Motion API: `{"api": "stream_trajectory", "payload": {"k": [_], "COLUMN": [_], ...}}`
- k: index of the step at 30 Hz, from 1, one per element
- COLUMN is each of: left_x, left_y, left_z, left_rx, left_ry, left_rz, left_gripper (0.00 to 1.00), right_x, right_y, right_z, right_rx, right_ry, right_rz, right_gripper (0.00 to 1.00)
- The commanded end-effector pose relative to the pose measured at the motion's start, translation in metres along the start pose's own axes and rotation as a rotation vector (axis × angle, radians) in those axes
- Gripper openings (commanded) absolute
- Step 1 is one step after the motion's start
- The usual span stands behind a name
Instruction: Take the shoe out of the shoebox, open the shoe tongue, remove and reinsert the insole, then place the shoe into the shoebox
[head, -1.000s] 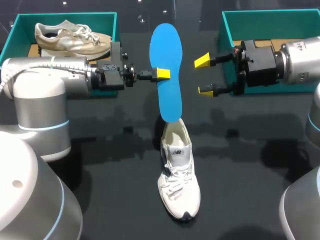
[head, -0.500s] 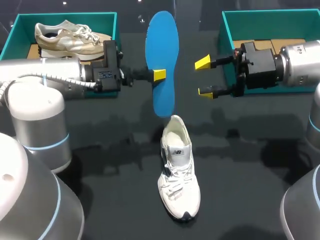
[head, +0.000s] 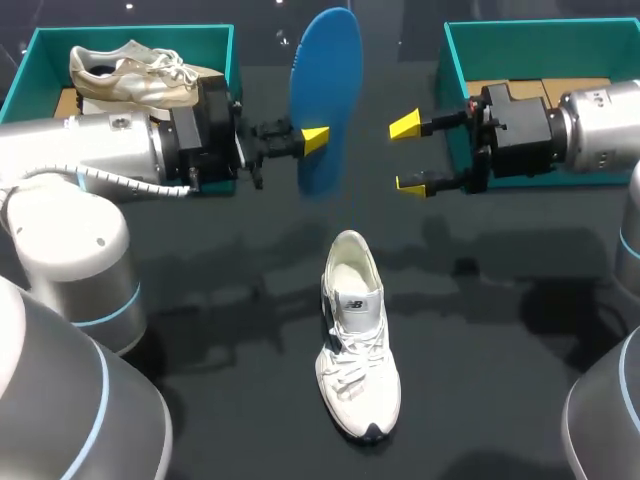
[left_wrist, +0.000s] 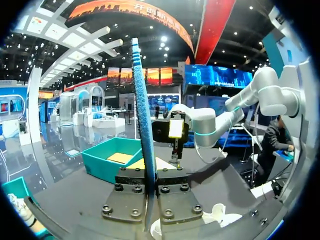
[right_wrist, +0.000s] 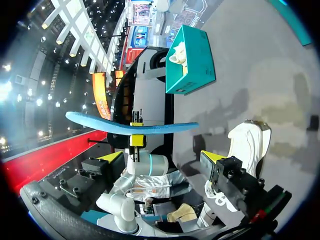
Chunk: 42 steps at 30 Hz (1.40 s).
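Lifting away, my left end effector (head: 310, 140) is gripping the insole (head: 325, 80), now clear of the shoe (head: 357, 350) below; reinsertion is coming.

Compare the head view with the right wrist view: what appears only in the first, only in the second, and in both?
Only the head view shows the inside of the right box. Only the right wrist view shows the left hand pinching the blue insole from both sides. Both show the insole held up, the white shoe on the table, the left box holding a beige shoe, and the open right hand.
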<state>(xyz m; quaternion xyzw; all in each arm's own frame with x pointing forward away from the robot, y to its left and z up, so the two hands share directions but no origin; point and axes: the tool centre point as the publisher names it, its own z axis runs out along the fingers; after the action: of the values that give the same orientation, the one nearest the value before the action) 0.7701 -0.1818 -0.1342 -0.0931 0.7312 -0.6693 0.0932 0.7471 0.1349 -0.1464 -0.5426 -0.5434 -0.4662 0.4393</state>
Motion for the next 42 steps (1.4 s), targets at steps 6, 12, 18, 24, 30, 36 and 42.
{"api": "stream_trajectory", "payload": {"k": [6,12,18,24,30,36,42], "left_x": [0.004,0.004,0.000,-0.003,-0.003,-0.003,-0.009], "left_y": [0.011,0.011,0.002,0.014,0.014,0.014,0.016], "left_z": [-0.007,-0.007,-0.013,-0.010,-0.010,-0.010,-0.003], "left_rx": [0.108,0.108,0.108,-0.030,-0.030,-0.030,-0.014], "left_ry": [0.037,0.037,0.097,0.043,0.043,0.043,0.052], "left_rz": [0.614,0.614,0.886,1.491,1.491,1.491,1.530], "left_gripper": [0.00,0.00,0.00,0.00,0.00,0.00,0.00], "right_x": [0.000,0.000,0.000,0.000,0.000,0.000,0.000], "right_y": [0.000,0.000,0.000,0.000,0.000,0.000,0.000], "right_z": [0.002,0.002,0.002,0.002,0.002,0.002,0.002], "right_rx": [-0.002,-0.002,-0.002,-0.002,-0.002,-0.002,-0.002], "right_ry": [-0.002,-0.002,-0.002,-0.002,-0.002,-0.002,-0.002], "right_rz": [0.001,0.001,0.001,0.001,0.001,0.001,0.001], "right_gripper": [1.00,1.00,1.00,1.00,1.00,1.00,1.00]}}
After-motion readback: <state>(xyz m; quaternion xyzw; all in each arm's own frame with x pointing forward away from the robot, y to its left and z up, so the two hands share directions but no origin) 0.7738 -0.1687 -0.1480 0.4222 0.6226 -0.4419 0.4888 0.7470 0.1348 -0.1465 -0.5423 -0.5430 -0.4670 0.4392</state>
